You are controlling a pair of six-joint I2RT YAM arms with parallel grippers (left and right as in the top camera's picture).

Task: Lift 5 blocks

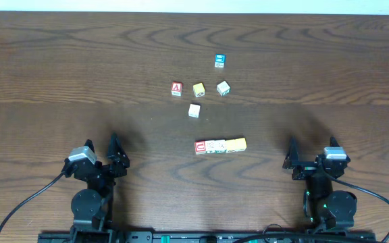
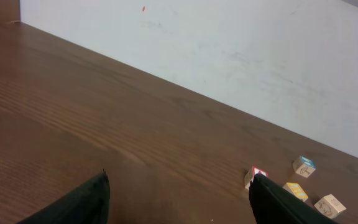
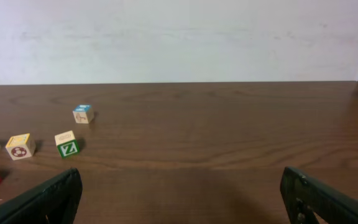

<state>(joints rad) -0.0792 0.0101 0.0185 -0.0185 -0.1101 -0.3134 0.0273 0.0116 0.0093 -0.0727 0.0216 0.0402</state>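
The 5 blocks lie side by side in one row at the table's middle: a red-faced one (image 1: pixel 200 146), two whitish (image 1: pixel 215 146) and two yellow (image 1: pixel 236 144). This row appears in neither wrist view. My left gripper (image 1: pixel 102 145) rests open near the front left, well left of the row. Bare wood shows between its black fingers (image 2: pixel 89 199) in the left wrist view (image 2: pixel 180 175). My right gripper (image 1: pixel 311 145) sits open at the front right, right of the row, with nothing between its jaws (image 3: pixel 180 171).
Loose cubes lie behind the row: a red "A" cube (image 1: pixel 176 88) (image 2: pixel 258 173), a yellow cube (image 1: pixel 198 89) (image 3: pixel 20 146), a cube with a green Z (image 1: pixel 223 88) (image 3: pixel 67 144), a cream cube (image 1: pixel 194 110) and a blue-faced cube (image 1: pixel 219 61) (image 3: pixel 82 114). A white wall (image 3: pixel 179 37) backs the table.
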